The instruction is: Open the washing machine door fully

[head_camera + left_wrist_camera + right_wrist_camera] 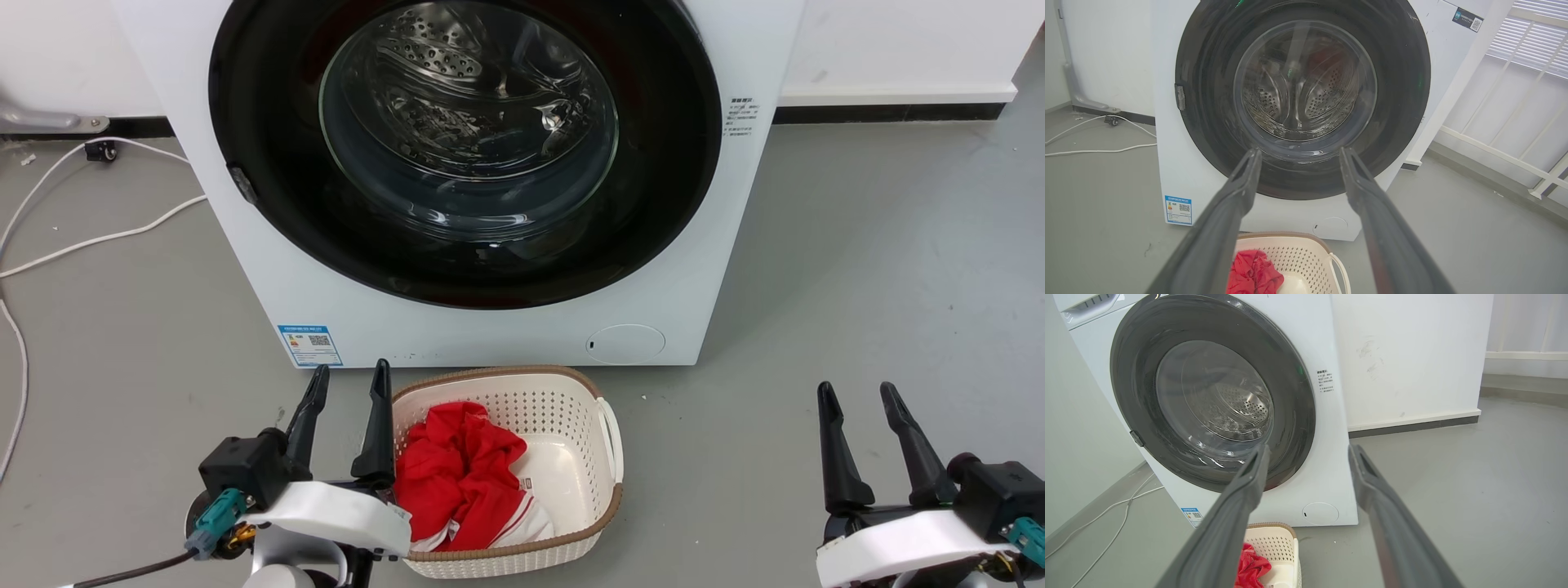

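Note:
The white washing machine (490, 335) stands ahead on the grey floor. Its round glossy black door (269, 196) with a clear glass bowl lies flat against the front, shut, with a small latch tab at its left rim. The same door (1208, 134) faces the left wrist view, and the door (1139, 371) sits at the left of the right wrist view. My left gripper (349, 384) is open at the lower left, short of the machine. Open too, my right gripper (859, 396) hovers over the floor at the lower right. Nothing is held.
A cream perforated basket (600, 441) holding red cloth (457, 474) sits on the floor right in front of the machine, beside my left gripper. White cables (98, 241) trail across the floor at the left. A white railing (1515, 122) stands right of the machine.

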